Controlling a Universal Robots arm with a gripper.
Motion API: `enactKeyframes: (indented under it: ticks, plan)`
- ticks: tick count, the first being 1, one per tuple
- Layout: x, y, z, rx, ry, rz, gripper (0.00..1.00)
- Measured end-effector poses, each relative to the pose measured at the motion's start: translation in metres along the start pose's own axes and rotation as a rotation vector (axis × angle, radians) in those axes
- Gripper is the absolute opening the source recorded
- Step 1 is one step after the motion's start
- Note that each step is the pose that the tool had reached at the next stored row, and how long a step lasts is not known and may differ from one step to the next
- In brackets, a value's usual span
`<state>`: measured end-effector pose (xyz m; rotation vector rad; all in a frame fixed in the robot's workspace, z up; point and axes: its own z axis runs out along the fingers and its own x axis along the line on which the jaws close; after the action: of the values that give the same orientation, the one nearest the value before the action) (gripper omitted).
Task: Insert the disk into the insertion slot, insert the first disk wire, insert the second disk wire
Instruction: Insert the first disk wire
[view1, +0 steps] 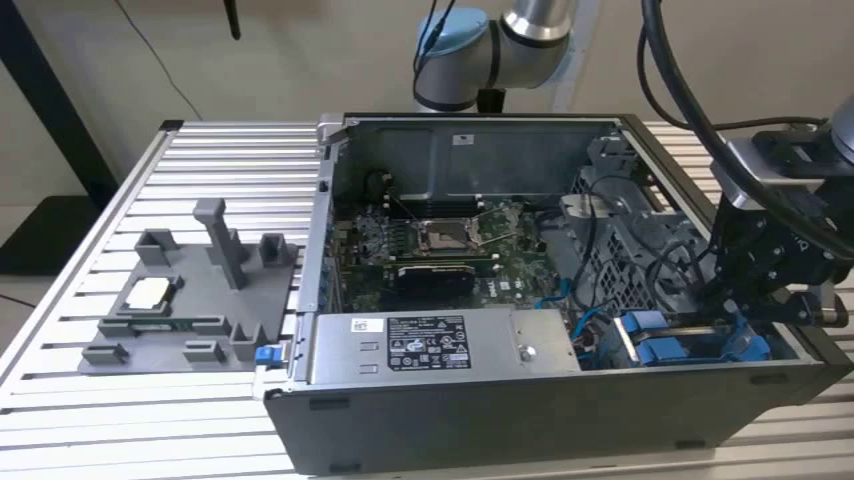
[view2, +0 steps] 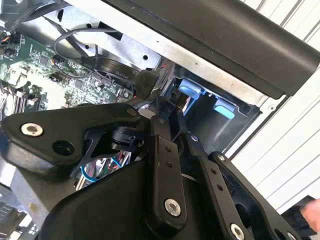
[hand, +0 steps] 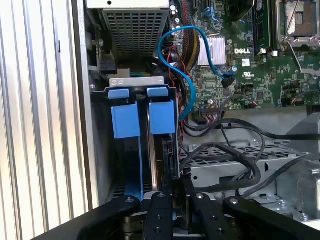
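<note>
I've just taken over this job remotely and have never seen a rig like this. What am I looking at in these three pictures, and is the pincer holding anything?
This is one robot arm working inside an open computer case on a slatted metal table. The exterior view looks on from off the arm; both wrist views ride on the arm, so the black links in them are its own pincer. Beside the case lies a grey fixture tray. Inside are the green motherboard, a silver power-supply box and the grey drive cage, where two blue carrier frames stand in their bays. The pincer hangs right at the cage, beside the frame nearer the motherboard. It is most likely holding something.
</note>
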<state>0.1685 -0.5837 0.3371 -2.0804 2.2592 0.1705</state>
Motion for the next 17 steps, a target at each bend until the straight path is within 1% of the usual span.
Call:
enactKeyframes:
  ticks: [8,11,15,17]
  plan:
    - [0.0003,-0.0001,0.0020,-0.0047,0.0007,0.005,0.20]
    - [0.0007,-0.0002,0.0033,-0.0051,-0.0012,0.005,0.20]
    - [0.0012,-0.0002,0.0028,-0.0051,0.0000,0.005,0.20]
    - [0.0015,-0.0003,0.0049,-0.0050,0.0005,0.005,0.20]
